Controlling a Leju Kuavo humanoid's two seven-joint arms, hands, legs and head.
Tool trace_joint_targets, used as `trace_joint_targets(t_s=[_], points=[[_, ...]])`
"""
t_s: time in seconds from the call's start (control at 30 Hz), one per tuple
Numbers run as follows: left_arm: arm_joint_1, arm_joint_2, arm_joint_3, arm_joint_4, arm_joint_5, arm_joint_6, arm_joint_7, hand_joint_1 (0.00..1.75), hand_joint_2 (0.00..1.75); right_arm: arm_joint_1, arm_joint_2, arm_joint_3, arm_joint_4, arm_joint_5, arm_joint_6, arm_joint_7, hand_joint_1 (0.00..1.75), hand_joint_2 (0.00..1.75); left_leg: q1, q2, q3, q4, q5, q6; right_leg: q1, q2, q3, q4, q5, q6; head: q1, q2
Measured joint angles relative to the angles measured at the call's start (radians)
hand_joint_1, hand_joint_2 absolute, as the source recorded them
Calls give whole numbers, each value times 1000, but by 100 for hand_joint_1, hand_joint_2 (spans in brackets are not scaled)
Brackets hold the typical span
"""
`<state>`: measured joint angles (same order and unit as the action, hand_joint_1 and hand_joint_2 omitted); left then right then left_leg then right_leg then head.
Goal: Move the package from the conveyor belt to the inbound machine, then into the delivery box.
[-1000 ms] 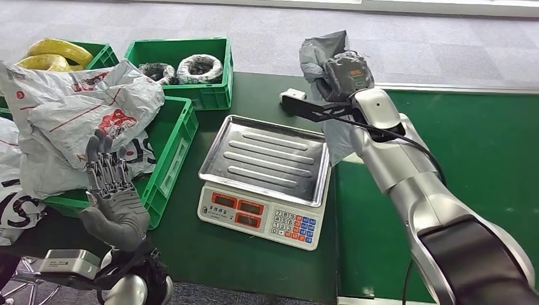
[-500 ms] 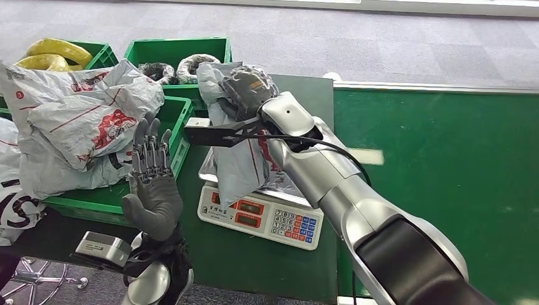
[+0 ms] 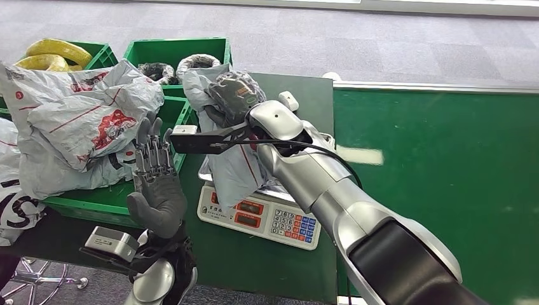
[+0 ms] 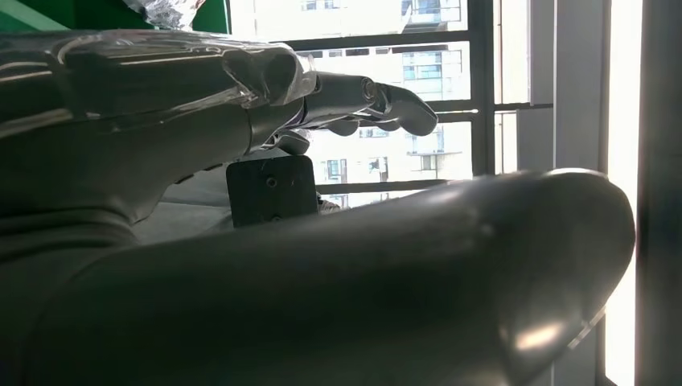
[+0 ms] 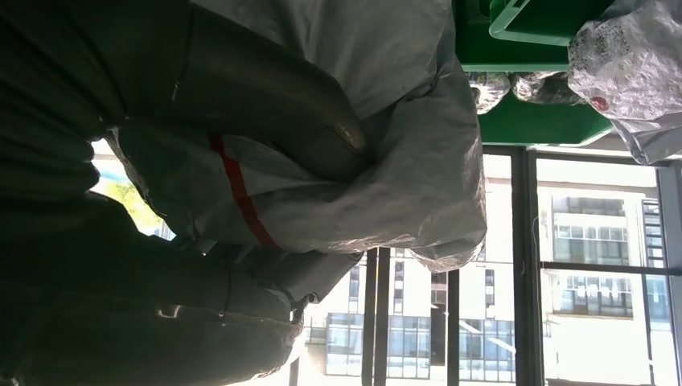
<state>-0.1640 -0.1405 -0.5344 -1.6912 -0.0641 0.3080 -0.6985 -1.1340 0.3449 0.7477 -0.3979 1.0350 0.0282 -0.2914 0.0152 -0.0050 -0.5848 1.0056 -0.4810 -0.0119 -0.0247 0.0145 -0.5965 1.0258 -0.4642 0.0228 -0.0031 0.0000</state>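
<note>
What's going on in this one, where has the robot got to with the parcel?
The right hand grips a grey plastic package and holds it up over the scale, its lower end hanging down at the steel tray. The left hand is raised beside it, fingers straight and apart, holding nothing. To the left, green crates hold more bagged parcels. The package is off the green conveyor belt and not yet released.

The grey package point(image 3: 232, 162) held up by the right hand point(image 3: 235, 95) hangs in front of the scale point(image 3: 267, 216), hiding most of its steel tray and the near left part of its display. The right hand's fingers are buried in the package's folds. Left of the scale, white parcel bags point(image 3: 76, 121) cover most of the green crate point(image 3: 168, 171) and run off the picture's left edge.
</note>
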Motion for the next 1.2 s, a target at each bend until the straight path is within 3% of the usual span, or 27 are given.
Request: trace_joint_targets(t_s=[0.07,0.13,0.2,0.3,0.63,0.77,0.9,0.93,1.03,1.1,1.2], points=[[0,-1,0,1,0,0,0,0,0,0,0,1,0,0,0,0,87,175,0,0,0,0,0,0,0,0,0,0,0,0,0,0],[-3,-1,0,4,0,0,0,0,0,0,0,4,0,-4,-1,4,0,87,0,0,0,0,0,0,0,0,0,0,0,0,0,0],[-10,-2,0,7,3,-1,0,0,0,0,0,13,0,-18,-6,23,0,0,0,0,0,0,0,0,0,0,0,0,0,0,0,0],[-29,-8,2,17,6,-6,0,0,0,-1,0,31,2,-36,-50,71,0,0,0,0,0,0,0,0,0,0,0,0,0,0,0,0],[-60,-17,11,40,4,3,0,0,0,-54,-44,39,-37,79,-384,232,0,0,0,0,0,0,0,0,0,0,0,0,0,0,0,0],[-60,-12,18,45,1,56,0,0,175,-22,-100,-46,-215,49,-512,212,0,0,0,-2,1,1,0,0,0,-1,1,-1,0,0,0,0],[-60,-11,20,46,1,65,0,0,175,-8,-109,-67,-252,22,-530,190,0,0,0,-2,1,1,0,0,0,-2,1,-1,0,0,0,0],[-59,-8,36,46,-10,94,0,0,175,77,-124,-140,-389,-128,-530,73,0,0,0,-5,1,0,0,0,0,-4,3,-1,0,0,0,0],[-56,11,146,46,-159,270,2,0,175,574,-184,-435,-1106,-751,-461,-369,0,0,0,-10,0,0,-1,0,1,-12,5,-4,-2,1,0,0],[-78,18,203,57,-320,324,19,0,175,755,-193,-482,-1330,-857,-400,-405,0,0,1,-9,-1,-1,-1,0,1,-11,3,-4,-2,1,-1,0],[-164,22,272,104,-551,318,102,0,175,887,-191,-520,-1483,-898,-357,-407,0,0,1,-9,0,-1,-1,-1,1,-11,4,-3,-2,0,0,0]])
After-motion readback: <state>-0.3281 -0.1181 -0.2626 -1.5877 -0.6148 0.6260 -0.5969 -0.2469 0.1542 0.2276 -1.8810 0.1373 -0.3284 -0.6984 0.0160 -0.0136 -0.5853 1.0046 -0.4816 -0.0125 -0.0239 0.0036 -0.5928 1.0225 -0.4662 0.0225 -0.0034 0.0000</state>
